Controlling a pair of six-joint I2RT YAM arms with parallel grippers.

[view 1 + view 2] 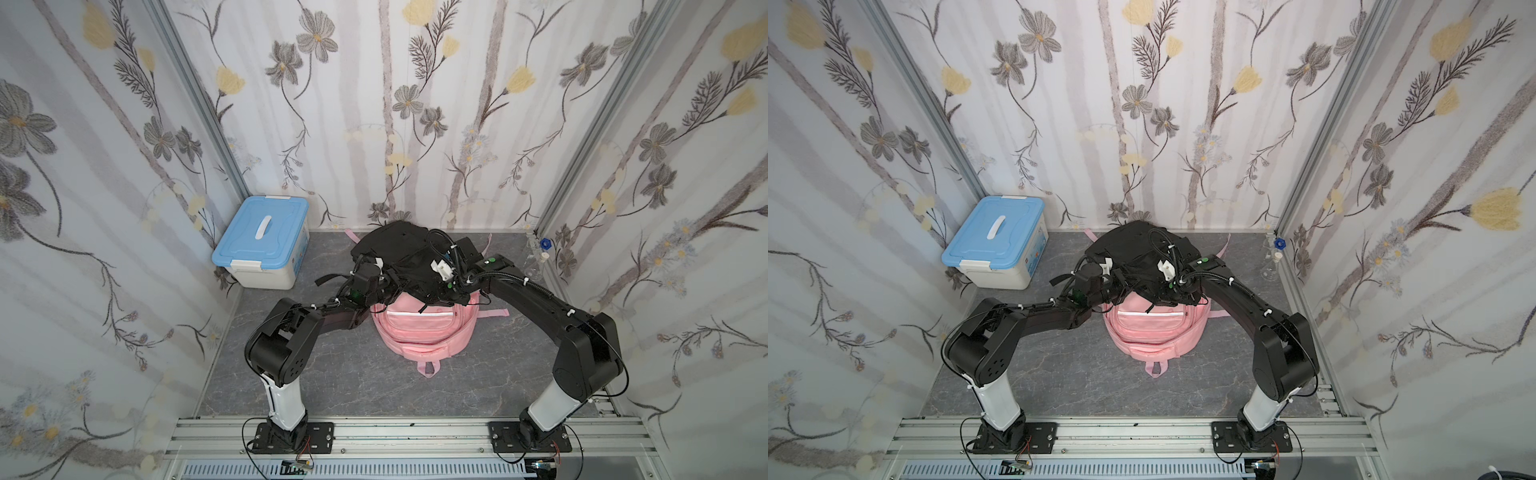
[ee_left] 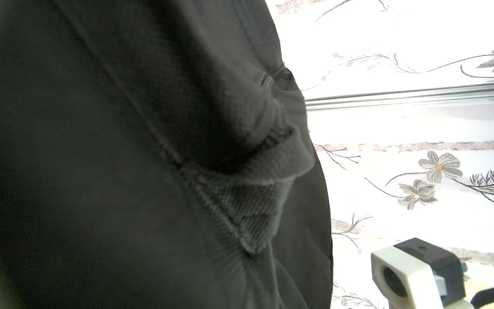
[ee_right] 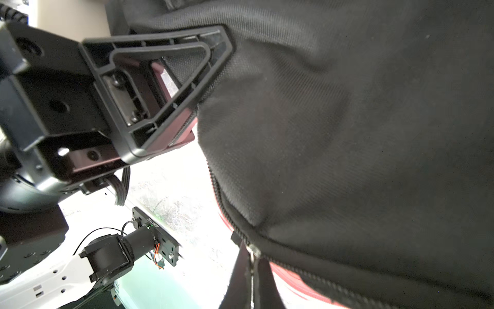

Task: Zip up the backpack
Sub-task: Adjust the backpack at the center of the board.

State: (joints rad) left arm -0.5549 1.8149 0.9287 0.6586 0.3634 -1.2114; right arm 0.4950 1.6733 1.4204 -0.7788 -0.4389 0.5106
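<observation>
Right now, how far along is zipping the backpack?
Done: the black fabric backpack is held up over the pink backpack. In hand: the right gripper pinches its zipper pull; the left gripper is shut at its other side, grip hidden. Left: the metal zipper slider shows in the right wrist view at the right gripper's shut fingertips, so pulling may be under way; how much is zipped is unclear.

Left arm (image 1: 286, 332), right arm (image 1: 582, 332): matte black housings, boxy elbows. Lowest links (image 1: 284, 399) white. Black base plates (image 1: 293, 436), silver screws. Corrugated black conduit (image 1: 505, 276) along right forearm; white zip ties (image 1: 571, 311); green dots (image 1: 491, 260). Red-orange wires (image 1: 309, 451) at bases. Wrist camera housing (image 2: 409, 275) white, hexagonal. Gripper finger (image 3: 171, 44): black ribbed triangular frame.
</observation>
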